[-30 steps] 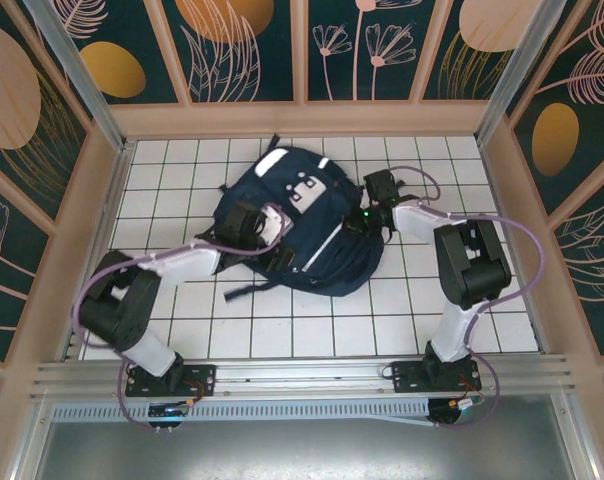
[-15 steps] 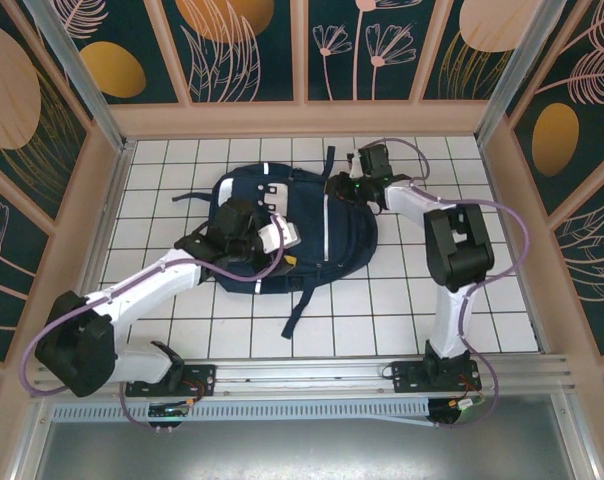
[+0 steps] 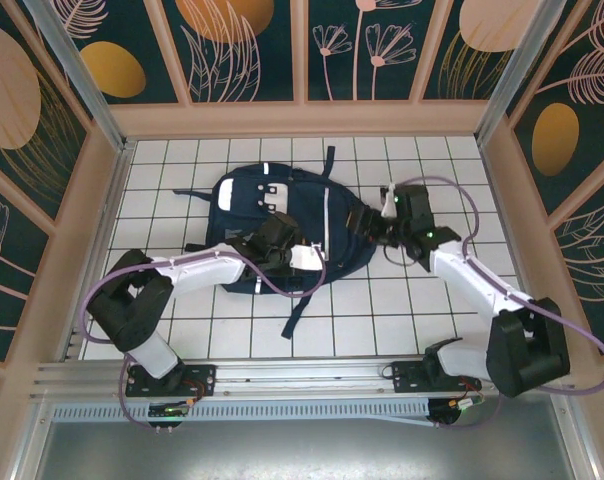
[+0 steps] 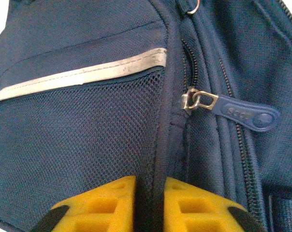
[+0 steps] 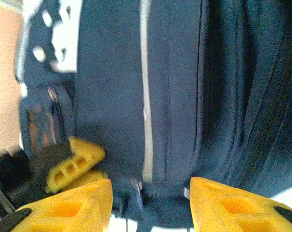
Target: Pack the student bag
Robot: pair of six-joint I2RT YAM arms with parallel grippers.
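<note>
The student bag [image 3: 307, 215] lies flat on the white-tiled table [image 3: 412, 300], toward the back wall, with one dark strap [image 3: 300, 310] trailing off its near edge.

Left gripper [image 3: 279, 243], at the bag's near edge: the jaws are together, clamped on the raised fabric seam [image 4: 171, 92] that separates the mesh pocket [image 4: 83, 135] from the zipper track. This pinch probably anchors the fabric so that the zipper can be run without the bag sliding.

Right gripper [image 3: 380, 228], at the bag's right side: the jaws stand apart and hold nothing. The bag's side panel lies just beyond them, and the gripper appears placed for a second hold.

Markings: the blue zipper pull [image 4: 246, 114], just right of the clamped seam, carries embossed lettering that is too small to read. A grey reflective stripe [image 4: 83, 72] borders the mesh pocket and carries no text.
</note>
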